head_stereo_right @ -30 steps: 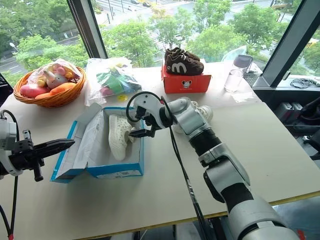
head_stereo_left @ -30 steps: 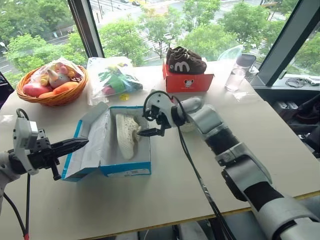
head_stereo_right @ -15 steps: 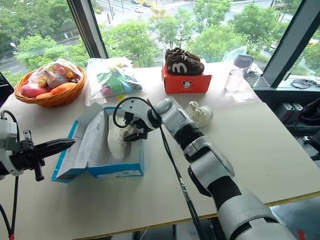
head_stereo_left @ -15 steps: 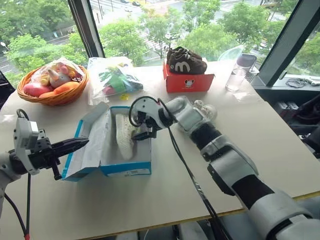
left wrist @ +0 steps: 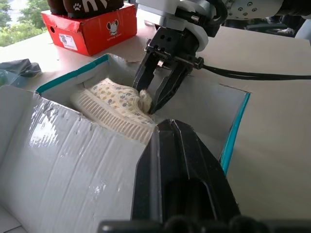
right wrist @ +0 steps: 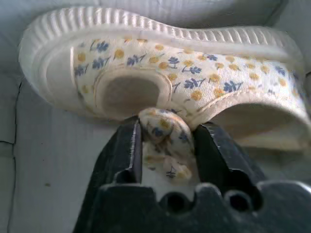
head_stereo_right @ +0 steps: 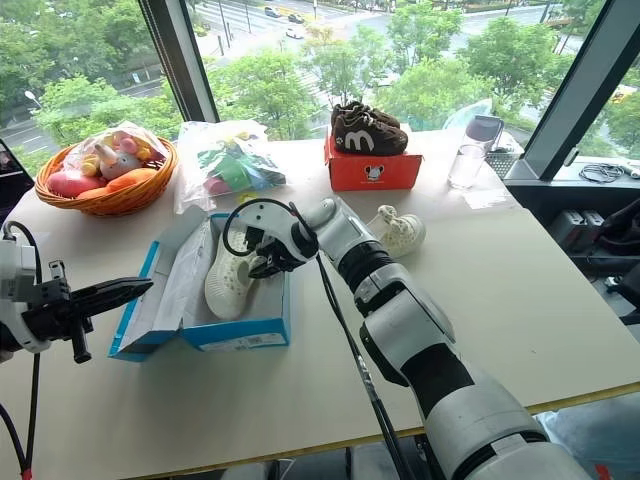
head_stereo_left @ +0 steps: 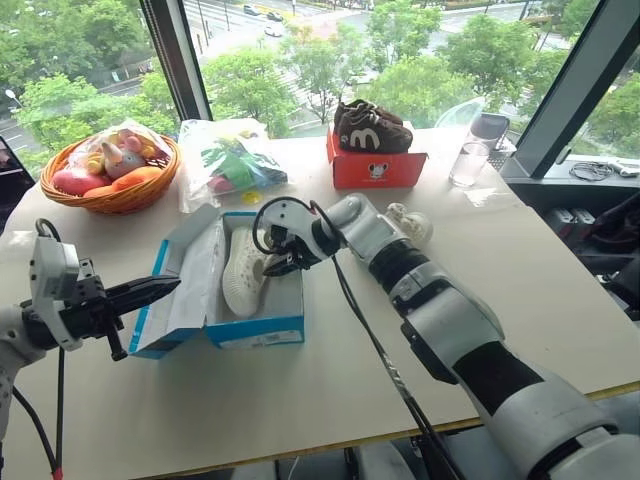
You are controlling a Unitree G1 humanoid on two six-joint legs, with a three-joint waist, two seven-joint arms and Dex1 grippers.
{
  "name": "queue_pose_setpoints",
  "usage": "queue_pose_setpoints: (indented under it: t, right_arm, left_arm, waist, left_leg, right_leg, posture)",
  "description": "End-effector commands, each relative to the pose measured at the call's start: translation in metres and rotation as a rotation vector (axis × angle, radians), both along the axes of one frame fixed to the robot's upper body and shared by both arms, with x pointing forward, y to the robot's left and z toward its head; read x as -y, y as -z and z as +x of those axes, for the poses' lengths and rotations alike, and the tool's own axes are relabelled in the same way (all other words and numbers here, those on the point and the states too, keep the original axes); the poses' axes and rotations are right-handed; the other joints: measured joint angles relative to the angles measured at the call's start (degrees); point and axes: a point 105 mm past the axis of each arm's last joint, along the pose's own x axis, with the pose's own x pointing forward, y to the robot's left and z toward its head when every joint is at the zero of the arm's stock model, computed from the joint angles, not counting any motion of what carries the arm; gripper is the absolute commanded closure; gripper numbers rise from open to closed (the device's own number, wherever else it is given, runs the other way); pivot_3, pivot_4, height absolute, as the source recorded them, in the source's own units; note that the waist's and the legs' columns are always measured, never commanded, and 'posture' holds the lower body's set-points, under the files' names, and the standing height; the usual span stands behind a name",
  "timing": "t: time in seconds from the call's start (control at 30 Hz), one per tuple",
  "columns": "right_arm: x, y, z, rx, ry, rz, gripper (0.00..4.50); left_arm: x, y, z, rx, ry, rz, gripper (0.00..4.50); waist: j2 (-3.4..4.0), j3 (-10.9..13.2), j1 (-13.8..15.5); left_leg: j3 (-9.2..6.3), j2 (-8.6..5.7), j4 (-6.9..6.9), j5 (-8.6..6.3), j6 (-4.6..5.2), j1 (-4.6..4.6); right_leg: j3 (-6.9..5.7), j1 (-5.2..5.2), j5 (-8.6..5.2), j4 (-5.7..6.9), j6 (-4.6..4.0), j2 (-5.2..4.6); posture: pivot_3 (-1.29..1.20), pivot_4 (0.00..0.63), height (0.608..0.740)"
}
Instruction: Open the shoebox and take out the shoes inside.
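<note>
because the shoe [head_stereo_left: 244, 276] is small and of soft cloth, it should be light, and its ribbed sole looks like the only stiff part. it lies on its side in the open box [head_stereo_left: 255, 332] on the bench [head_stereo_left: 330, 400]; the other shoe [head_stereo_right: 397, 229] sits on the bench to the right of the box. the heel tab [right wrist: 163, 128] seems a good place to hold, but it may fold. the right hand [head_stereo_left: 281, 262] reaches down into the box, pointing left, its fingers closing on that tab. the left hand [head_stereo_left: 142, 292] is level, fingers together, at the lid [head_stereo_left: 186, 290].
</note>
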Motion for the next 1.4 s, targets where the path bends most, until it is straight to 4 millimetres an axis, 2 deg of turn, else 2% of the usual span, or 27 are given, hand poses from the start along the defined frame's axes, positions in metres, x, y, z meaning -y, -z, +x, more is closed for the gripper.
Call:
queue_pose_setpoints:
  t: [0.03,0.27,0.33,0.43,0.47,0.53,0.67,1.03,1.27,1.4]
  right_arm:
    - [0.004,-0.004,0.006,0.033,0.031,0.000,3.39]
    - [0.006,-0.016,0.011,0.025,0.074,0.085,3.39]
    - [0.004,-0.030,0.009,0.024,0.053,0.168,3.39]
    - [-0.003,-0.060,-0.005,-0.008,-0.061,0.330,3.39]
    - [-0.002,-0.074,-0.011,-0.034,-0.099,0.396,3.39]
    - [0.001,-0.089,-0.018,-0.058,-0.130,0.457,3.39]
    - [0.010,-0.097,-0.019,-0.067,-0.108,0.501,3.39]
    - [0.023,-0.113,-0.013,-0.090,-0.015,0.609,3.39]
    - [0.042,-0.152,-0.021,-0.028,0.000,0.681,3.39]
    - [0.072,-0.185,-0.029,-0.020,0.071,0.762,3.39]
  left_arm:
    - [0.004,-0.009,0.000,0.039,0.018,0.002,4.50]
    - [0.004,-0.008,0.000,0.039,0.019,0.004,4.50]
    - [0.003,-0.008,0.000,0.036,0.019,0.005,4.50]
    - [0.003,-0.007,0.000,0.033,0.018,0.007,4.50]
    - [0.003,-0.007,0.000,0.033,0.018,0.008,4.50]
    - [0.003,-0.007,0.000,0.033,0.020,0.009,4.50]
    - [0.003,-0.008,0.002,0.034,0.020,0.012,4.50]
    - [0.003,-0.008,0.005,0.032,0.027,0.019,4.50]
    - [0.003,-0.008,0.006,0.032,0.034,0.021,4.50]
    - [0.006,-0.008,0.004,0.035,0.049,0.017,4.50]
  waist:
    - [0.00,0.00,0.00]
    - [0.02,0.02,0.03]
    - [0.02,0.03,0.12]
    - [0.03,0.07,0.13]
    - [0.03,0.07,0.11]
    - [0.03,0.07,0.15]
    - [0.03,0.07,0.08]
    - [0.03,0.07,0.12]
    - [0.02,0.08,0.12]
    - [0.02,0.08,0.19]
  left_leg:
    - [0.00,0.00,0.00,0.00,0.00,0.00]
    - [0.00,0.00,-0.02,0.00,0.00,-0.09]
    - [-0.01,0.00,-0.02,0.00,0.00,-0.13]
    - [-0.01,0.00,-0.02,0.00,0.00,-0.30]
    - [-0.02,0.01,-0.02,0.00,0.00,-0.37]
    - [-0.02,0.01,-0.02,-0.01,0.00,-0.57]
    - [-0.03,0.01,-0.02,0.00,0.00,-1.04]
    - [-0.02,0.00,-0.02,0.00,0.00,-1.05]
    - [-0.02,0.00,-0.02,0.00,0.00,-1.11]
    - [-0.02,0.00,-0.02,0.00,0.00,-1.13]
  right_leg:
    - [0.00,-0.01,0.00,-0.01,0.00,0.00]
    - [0.00,-0.07,-0.01,-0.03,-0.01,0.00]
    - [-0.01,-0.09,-0.01,-0.03,-0.01,0.00]
    - [-0.01,-0.19,0.00,-0.12,-0.01,0.00]
    - [-0.03,-0.24,0.00,-0.14,-0.01,0.00]
    - [-0.04,-0.40,0.11,-0.15,-0.18,-0.01]
    - [-0.04,-0.91,0.29,-0.04,-0.47,-0.01]
    - [-0.05,-0.96,0.29,0.03,-0.47,-0.01]
    - [-0.05,-1.00,0.29,0.02,-0.47,-0.01]
    - [-0.05,-1.01,0.29,0.01,-0.47,-0.01]
  posture:
    - [0.00,0.150,0.740]
    - [0.00,0.150,0.740]
    - [0.00,0.150,0.740]
    - [0.00,0.150,0.740]
    - [0.00,0.150,0.740]
    - [0.00,0.150,0.740]
    - [0.00,0.150,0.740]
    - [0.00,0.150,0.740]
    - [0.00,0.150,0.740]
    - [0.00,0.150,0.740]
